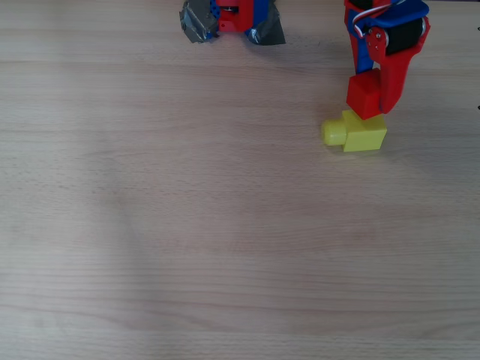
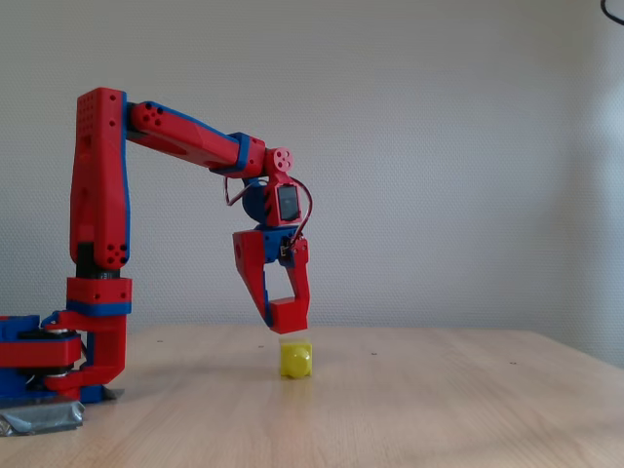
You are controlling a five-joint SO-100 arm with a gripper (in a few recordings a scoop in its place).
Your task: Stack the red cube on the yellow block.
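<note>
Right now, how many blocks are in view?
2. The red cube is held in the gripper, just above the yellow block, which sits on the table with its knob pointing left in the overhead view.

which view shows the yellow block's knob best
The overhead view: the yellow block lies in full outline, its knob jutting left, with the red cube at its upper edge. In the fixed view the block is a rounded lump under the cube.
</note>
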